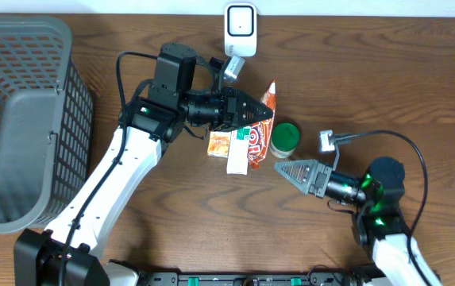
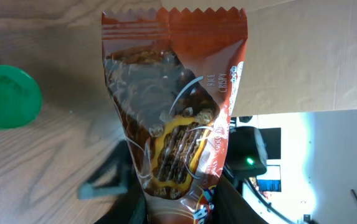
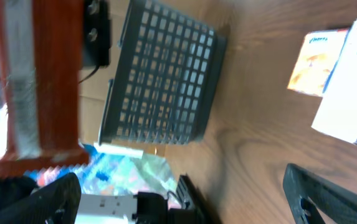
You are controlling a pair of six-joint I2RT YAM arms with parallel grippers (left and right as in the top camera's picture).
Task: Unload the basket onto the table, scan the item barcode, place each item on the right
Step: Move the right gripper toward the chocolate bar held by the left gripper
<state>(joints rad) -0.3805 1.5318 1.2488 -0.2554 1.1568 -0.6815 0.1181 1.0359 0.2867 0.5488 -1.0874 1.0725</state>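
**One packet in the air, barcode not yet facing the scanner**

Both arms are doing the work here. The left end effector (image 1: 267, 116) is pinching the snack packet (image 1: 271, 97) by its lower end, with its jaws drawn most of the way in on the wrapper. It is holding the packet clear of the table (image 1: 370, 87), near the white scanner (image 1: 240, 30) and a little to one side of its face. The right end effector (image 1: 292, 169) is moving into place with its jaws spread as wide as they go and is gripping nothing. It is sitting well apart from the scanner, farther out than the green-lidded jar (image 1: 284, 137) and the two small boxes (image 1: 231, 149), which are themselves lying farther from the scanner than the packet is.

Judging by this, the robot is getting ready to pass the packet from the left end effector to the right: the item is picked and raised, but the read is not yet happening. The left wrist view is showing the packet's printed front and clear window, and no barcode is appearing in any view, so which face carries it cannot be told.

The next move is likely calling for the open right end effector to turn towards the packet and take it, while the left holds still. The grip needs to be keeping the thin wrapper flat enough to read.
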